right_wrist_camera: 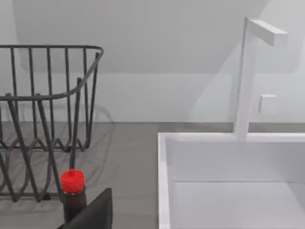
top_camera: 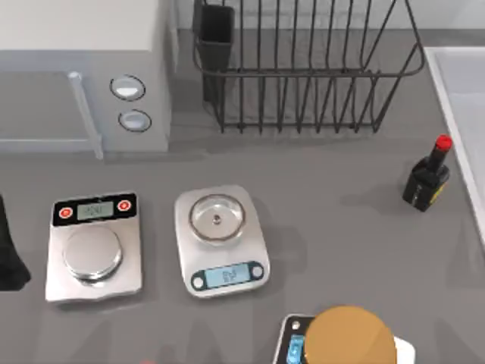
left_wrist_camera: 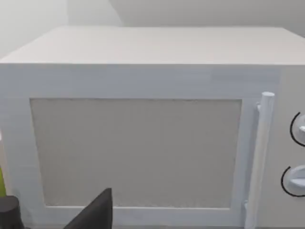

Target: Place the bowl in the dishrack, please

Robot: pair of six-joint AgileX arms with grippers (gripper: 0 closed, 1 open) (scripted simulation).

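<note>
Dishrack (top_camera: 303,72) sits upper centre of the top view on the grey tabletop (top_camera: 341,227), nothing inside it. Bowl: we can't find it. Our left tool (left_wrist_camera: 95,212) faces the microwave (left_wrist_camera: 143,133); our right tool (right_wrist_camera: 93,212) is near the bottle (right_wrist_camera: 72,191). Grip state: can't tell.

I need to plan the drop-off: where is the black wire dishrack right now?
In the top view, the black wire dishrack stands at the table's far edge, right of centre, between the white microwave and the white sink.
</note>
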